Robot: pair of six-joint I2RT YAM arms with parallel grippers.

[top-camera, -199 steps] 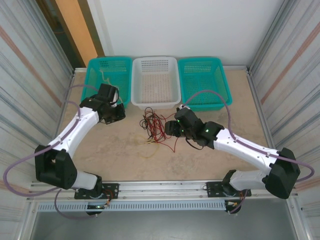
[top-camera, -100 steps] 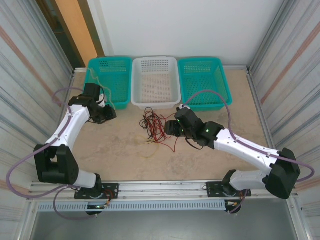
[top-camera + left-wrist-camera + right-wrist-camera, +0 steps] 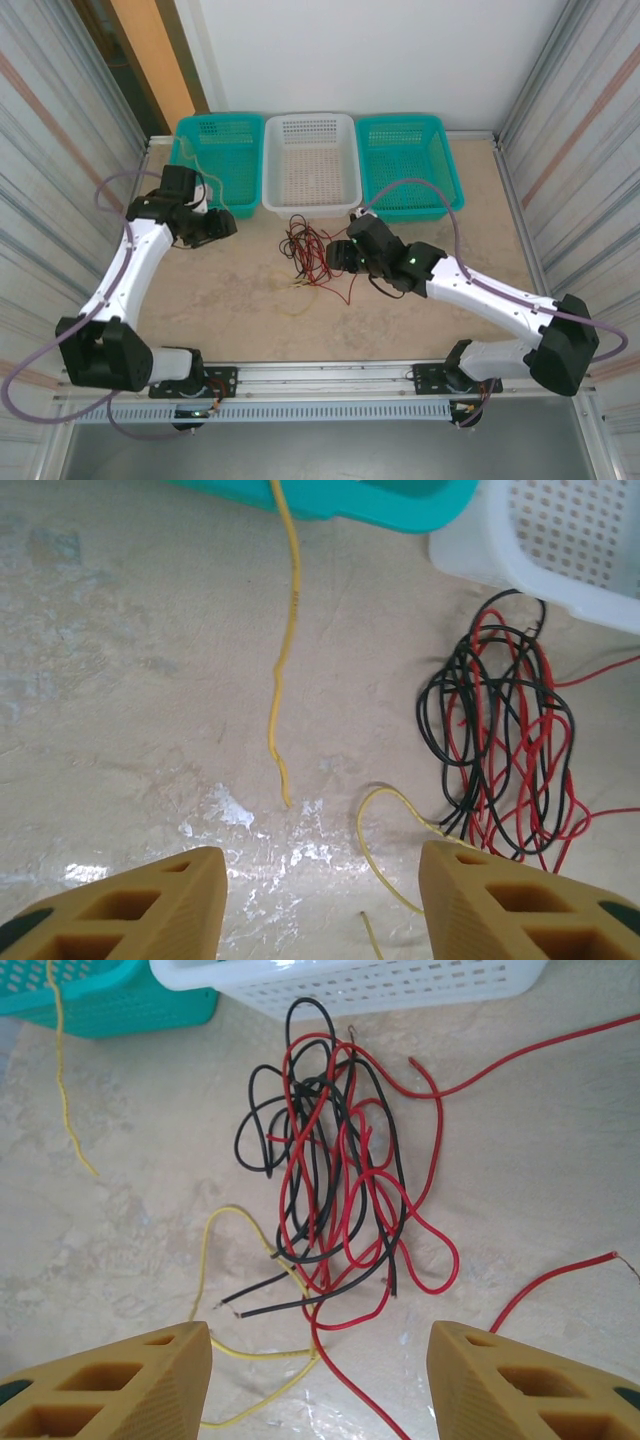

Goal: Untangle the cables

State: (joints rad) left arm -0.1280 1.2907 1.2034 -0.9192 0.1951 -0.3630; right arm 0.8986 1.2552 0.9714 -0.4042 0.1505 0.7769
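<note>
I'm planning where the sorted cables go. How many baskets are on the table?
3, in a row at the far edge: a teal basket on the left arm's side, a white basket in the middle, a second teal basket on the right arm's side.

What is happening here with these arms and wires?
This is a cable-untangling job. The red and black cables lie knotted on the table before the white basket. One yellow cable trails out of the left teal basket. The left gripper and the right gripper are both open, holding nothing.
</note>
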